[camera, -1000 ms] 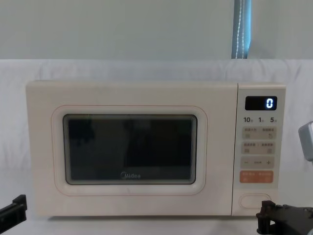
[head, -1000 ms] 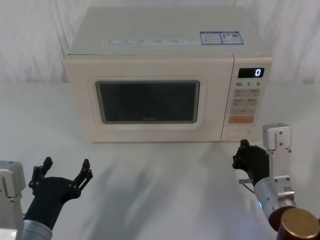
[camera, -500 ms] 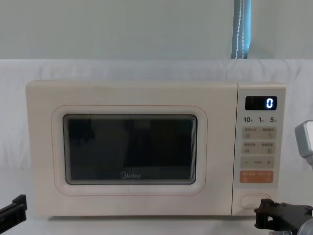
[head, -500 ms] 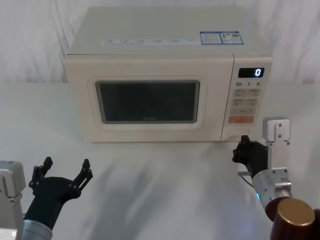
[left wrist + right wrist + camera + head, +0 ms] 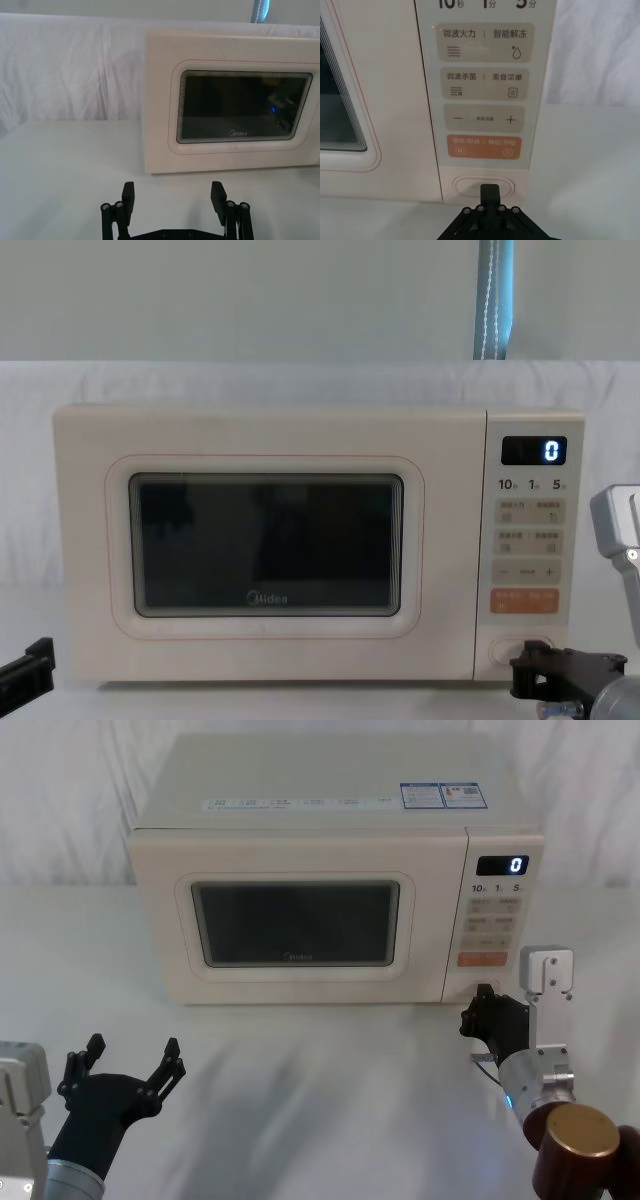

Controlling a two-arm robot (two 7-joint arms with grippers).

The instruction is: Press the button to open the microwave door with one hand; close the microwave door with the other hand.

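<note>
The cream microwave door point(image 5: 295, 925) with its dark window lies flush with the oven front, as seen too in the chest view point(image 5: 265, 545) and the left wrist view point(image 5: 245, 107). The wide oval button point(image 5: 465, 186) sits at the bottom of the control panel point(image 5: 468, 988) point(image 5: 503, 650). My right gripper point(image 5: 489, 188) is shut, its joined tips just short of the button; it comes in from the lower right point(image 5: 484, 993) point(image 5: 530, 649). My left gripper point(image 5: 125, 1065) is open and low on the left, well in front of the door point(image 5: 172, 192), holding nothing.
An orange rectangular key point(image 5: 484, 147) sits just above the button, with cream keys higher up. The lit display point(image 5: 503, 865) reads 0. The microwave stands on a white cloth-covered table point(image 5: 320, 1070) with white drapes behind.
My right gripper has moved forward and a little left, to just short of the button. The left arm and the door have not moved.
</note>
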